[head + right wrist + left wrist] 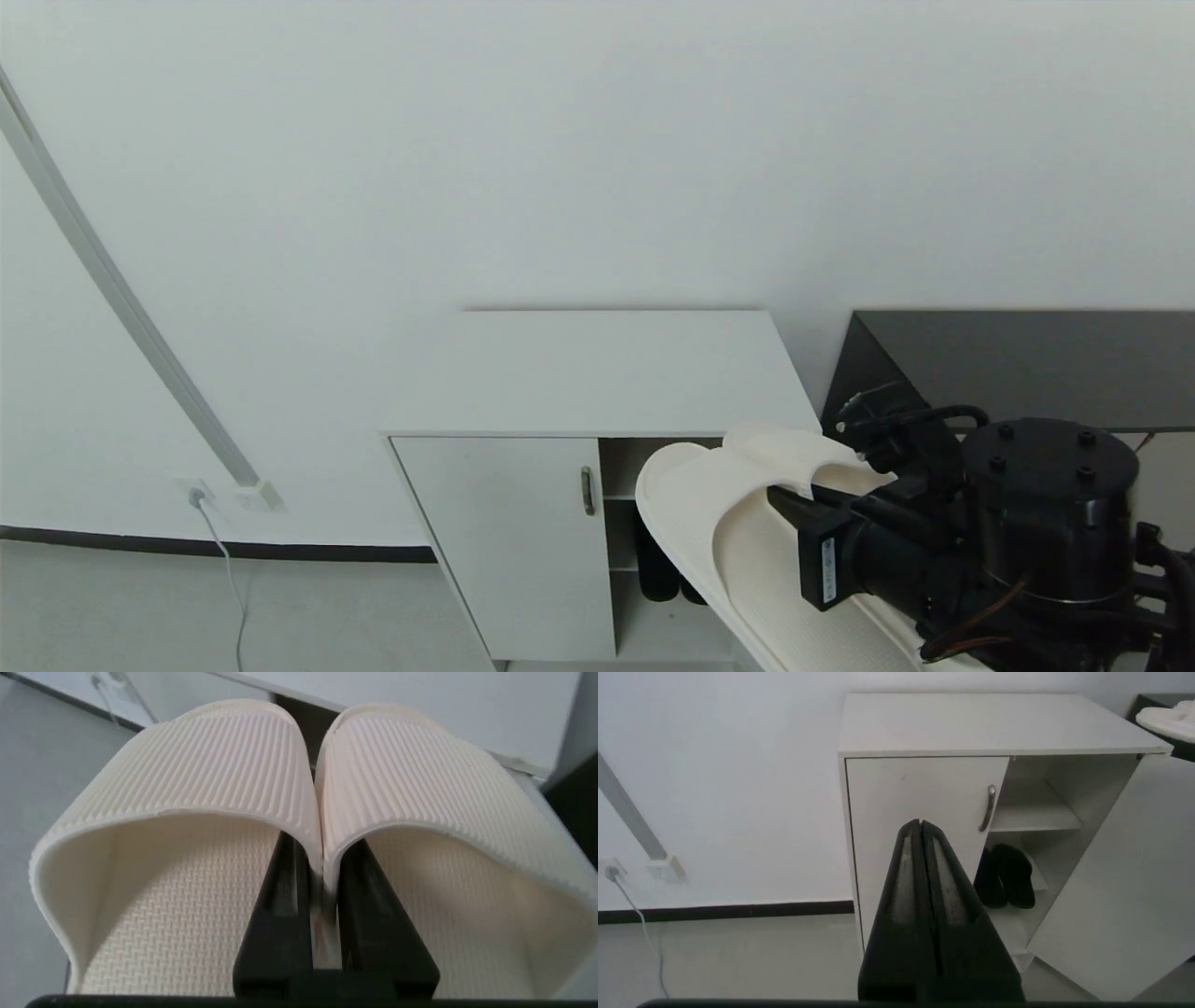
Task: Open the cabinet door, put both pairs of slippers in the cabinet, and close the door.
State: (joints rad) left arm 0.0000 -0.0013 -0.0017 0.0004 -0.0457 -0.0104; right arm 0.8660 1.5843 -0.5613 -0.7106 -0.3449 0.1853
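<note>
my right claw (316,922) is held out level, its two fingers closed to a narrow gap on the adjoining inner walls of the cream slippers (215,793). The pair sits side by side, soles down, toes pointing away from my wrist toward the cabinet (607,373) ahead. my left claw (922,833) hangs in front of the same cabinet, well short of it, fingers pressed flat together with nothing between them. past its tips stands the closed door (915,831) with its metal handle (987,808). just beside that, the open door (1120,887) swings out toward me. the left wrist view looks into the open half, where the black slippers (1007,875) stand on the lower level under a bare shelf. the head view sets the cream pair's toes across that opening.
</note>
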